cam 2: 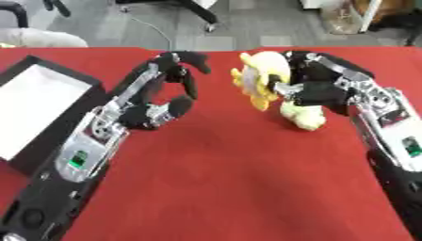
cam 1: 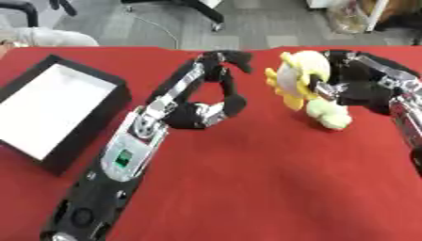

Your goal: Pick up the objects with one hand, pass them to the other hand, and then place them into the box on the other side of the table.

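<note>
Your right hand (cam 2: pixel 317 89) has its fingers curled round a yellow plush toy (cam 2: pixel 268 82), a soft thing with a pale round face ringed by yellow petal-like points; a separate pale green soft thing lies on the table behind it. The toy is at the far middle of the red table (cam 1: pixel 247 188), right of centre, with its face turned toward your left side; whether its lower end is touching the cloth or held above it, you cannot tell from these views. Your left hand (cam 1: pixel 216 89) is just beside the toy on its left, apart from it, with a strip of red cloth showing between them. That hand is empty: its fingers (cam 1: pixel 229 59) arch over at the top and the thumb (cam 1: pixel 231 106) curves up from below, leaving a wide C-shaped gap with its opening turned toward the toy. Your left forearm runs from the lower left corner up to that hand, silver at the wrist with a small green patch on it. The black box (cam 1: pixel 82 141), with its white inside, lies at the left edge of the table, well apart from the toy and holding nothing that you can see.
</note>
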Controlling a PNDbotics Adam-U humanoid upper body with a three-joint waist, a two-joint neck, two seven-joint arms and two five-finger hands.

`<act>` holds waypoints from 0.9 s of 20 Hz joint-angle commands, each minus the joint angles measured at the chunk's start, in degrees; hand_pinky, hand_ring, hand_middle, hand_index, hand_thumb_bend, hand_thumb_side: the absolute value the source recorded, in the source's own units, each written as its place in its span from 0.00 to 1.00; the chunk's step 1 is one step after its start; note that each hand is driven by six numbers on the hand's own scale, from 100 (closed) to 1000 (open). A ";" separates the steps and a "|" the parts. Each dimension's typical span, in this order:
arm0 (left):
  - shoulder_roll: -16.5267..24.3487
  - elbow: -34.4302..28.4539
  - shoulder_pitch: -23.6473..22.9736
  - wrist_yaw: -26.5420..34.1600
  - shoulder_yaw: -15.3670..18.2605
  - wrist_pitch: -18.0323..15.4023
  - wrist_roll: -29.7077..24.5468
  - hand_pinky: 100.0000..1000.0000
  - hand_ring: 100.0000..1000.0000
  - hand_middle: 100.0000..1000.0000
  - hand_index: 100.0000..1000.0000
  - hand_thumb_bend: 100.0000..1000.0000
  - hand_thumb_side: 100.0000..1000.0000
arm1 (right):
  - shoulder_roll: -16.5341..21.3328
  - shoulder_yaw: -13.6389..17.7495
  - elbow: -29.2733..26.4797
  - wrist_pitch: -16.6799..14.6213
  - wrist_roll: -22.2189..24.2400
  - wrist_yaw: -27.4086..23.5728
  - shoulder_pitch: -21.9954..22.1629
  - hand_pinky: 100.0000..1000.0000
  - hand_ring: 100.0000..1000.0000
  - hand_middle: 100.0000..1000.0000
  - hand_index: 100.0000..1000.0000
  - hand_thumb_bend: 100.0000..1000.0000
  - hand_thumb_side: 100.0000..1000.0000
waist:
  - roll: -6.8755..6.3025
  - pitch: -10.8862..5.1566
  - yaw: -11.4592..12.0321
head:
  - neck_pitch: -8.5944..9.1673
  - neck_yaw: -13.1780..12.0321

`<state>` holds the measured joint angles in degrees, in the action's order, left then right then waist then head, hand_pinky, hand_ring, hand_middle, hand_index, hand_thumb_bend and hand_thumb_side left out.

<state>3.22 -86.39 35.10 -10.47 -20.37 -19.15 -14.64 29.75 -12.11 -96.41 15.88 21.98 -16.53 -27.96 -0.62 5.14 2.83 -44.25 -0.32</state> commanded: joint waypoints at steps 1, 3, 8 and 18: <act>-1.18 -0.12 1.48 -1.76 -0.33 -1.71 1.12 0.41 0.40 0.64 0.84 0.45 0.67 | 2.18 0.35 -1.10 0.95 1.00 -2.12 -0.40 0.66 0.57 0.31 0.22 0.00 0.00 | 0.93 -0.60 0.21 | 0.13 0.40; -1.77 0.16 1.58 -2.84 -0.01 -2.16 2.24 0.41 0.41 0.65 0.85 0.45 0.66 | 1.91 0.15 -1.31 2.02 1.42 -3.20 -0.18 0.66 0.57 0.31 0.22 0.00 0.00 | 1.04 -0.54 0.29 | 0.13 0.43; -2.31 0.40 1.76 -5.62 -0.36 -3.12 4.02 0.42 0.42 0.65 0.85 0.46 0.65 | 1.15 -0.58 -4.07 4.89 2.53 -6.91 0.46 0.66 0.57 0.31 0.22 0.00 0.00 | 1.28 -0.53 0.24 | 0.13 0.31; -3.23 2.39 2.56 -9.55 -1.86 -5.55 4.22 0.43 0.42 0.66 0.85 0.46 0.64 | 1.03 -0.19 -11.00 9.63 2.11 -15.30 1.44 0.66 0.56 0.31 0.22 0.00 0.00 | 1.46 -0.63 -0.16 | 0.13 -0.05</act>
<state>0.39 -83.66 36.40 -19.32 -21.97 -24.24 -10.49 30.01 -12.97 -105.67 24.98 24.27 -30.70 -26.02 -0.05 5.18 2.76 -44.25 -0.28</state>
